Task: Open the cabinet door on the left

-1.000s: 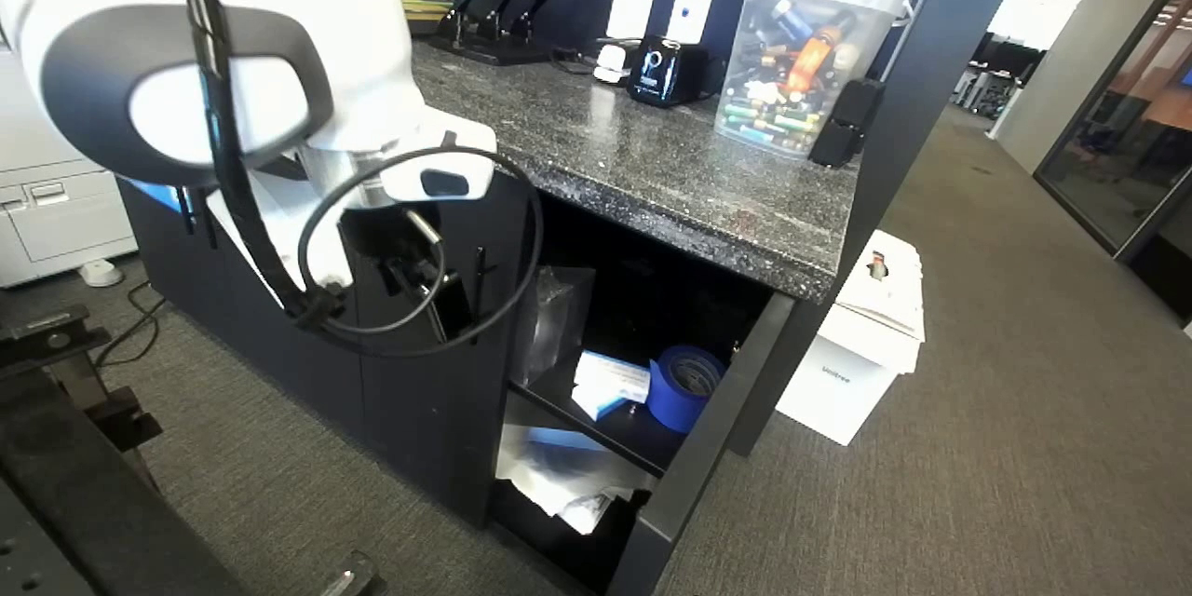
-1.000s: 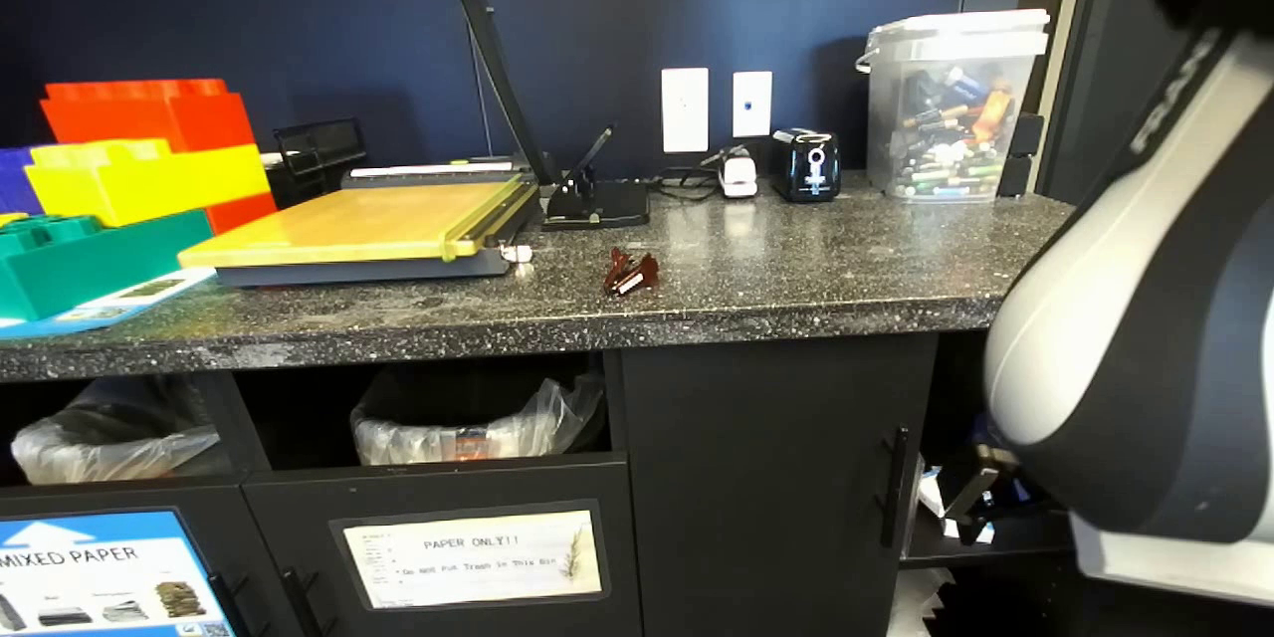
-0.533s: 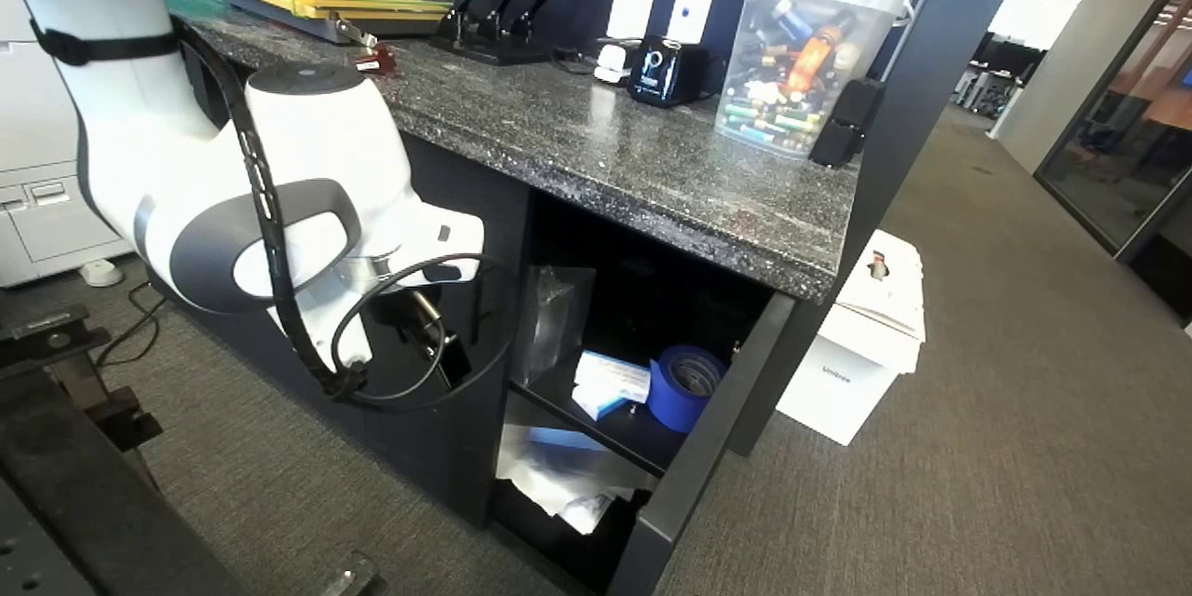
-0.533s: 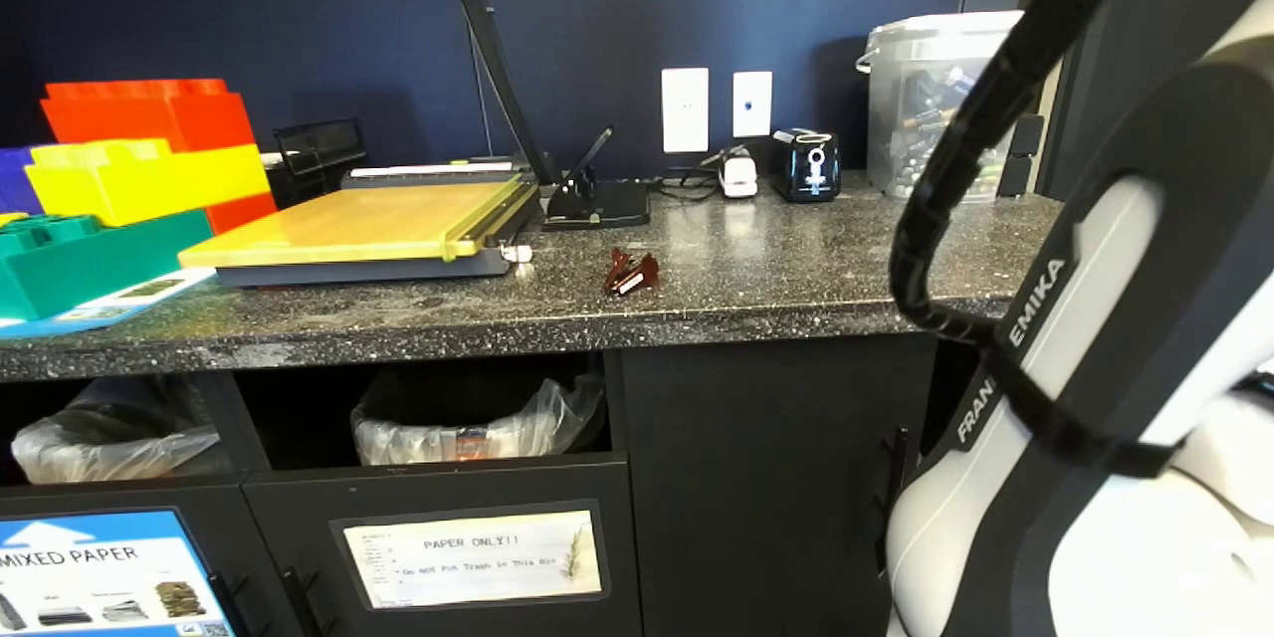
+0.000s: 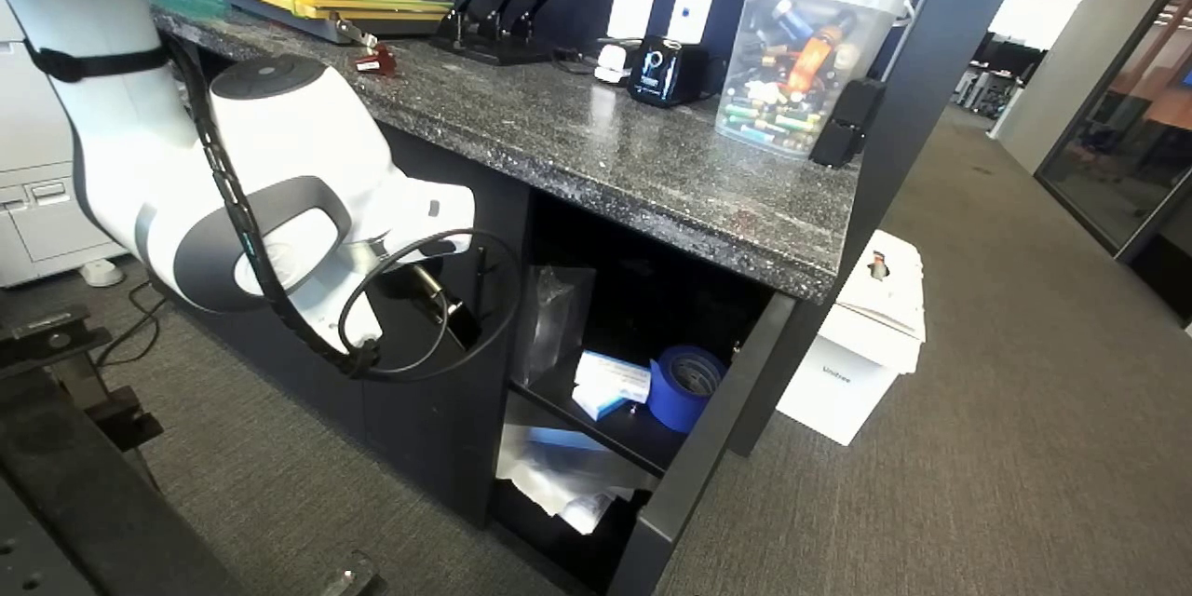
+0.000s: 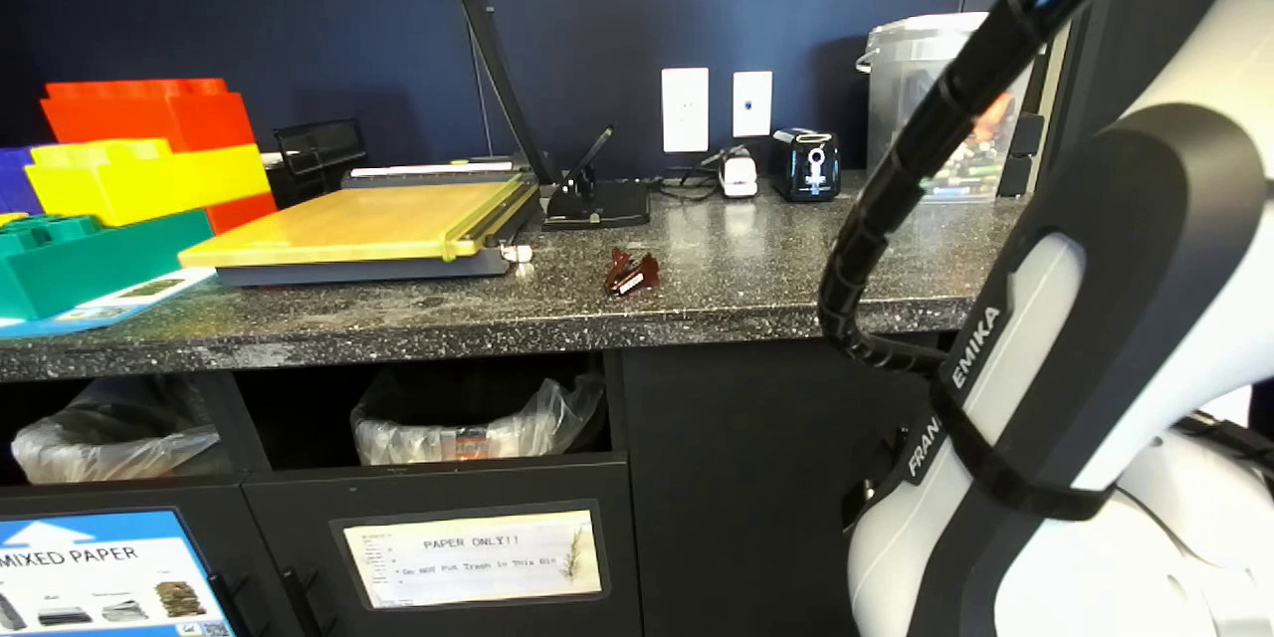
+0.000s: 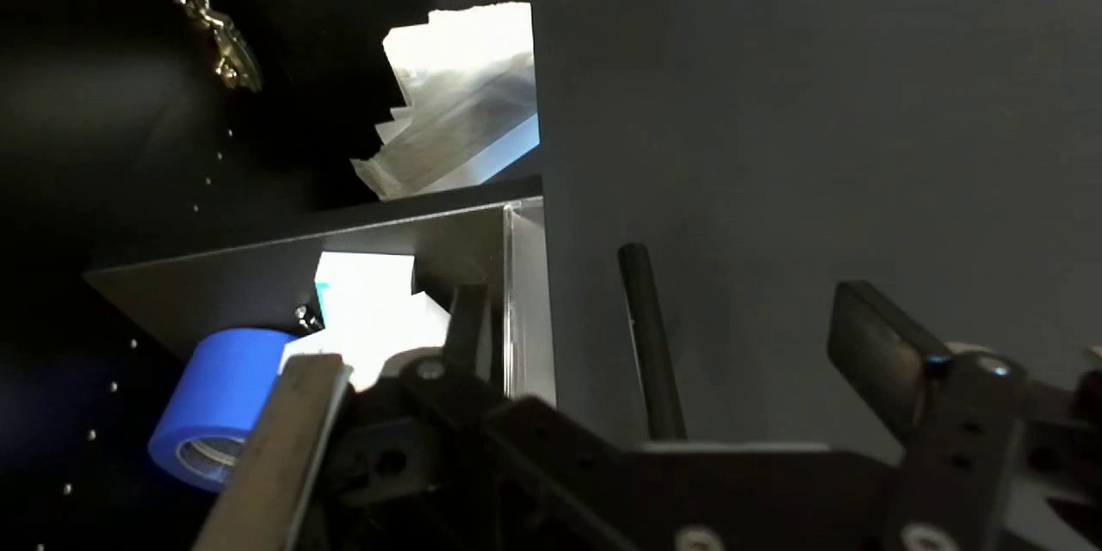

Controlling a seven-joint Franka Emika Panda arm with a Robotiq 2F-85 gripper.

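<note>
On the counter [image 6: 766, 264] there are a yellow-topped paper cutter [image 6: 363, 224], a dark red staple remover [image 6: 633, 274] and a lidded bucket [image 5: 815, 47]. In an exterior view, the robot arm [image 6: 1055, 348] hides most of the handle [image 7: 651, 343] and part of the bucket. The twin door [image 5: 713, 428] stands swung out, across the compartment from the cabinet door [image 7: 818, 146]. This cabinet door is closed, under the counter, at the left of that compartment in an exterior view. Its long axis is vertical; the bar handle is also upright, near the edge beside the compartment. The gripper [image 7: 664, 323] is released: in the wrist view its fingers are well apart, one at each side of the handle; whether they touch it, I cannot tell. The shelf [image 7: 237, 288] carries a blue tape roll [image 7: 224, 387] and white boxes [image 5: 612, 374]; below lies clear plastic wrapping [image 5: 559, 470]. The bucket contains many coloured batteries [image 5: 773, 98].
</note>
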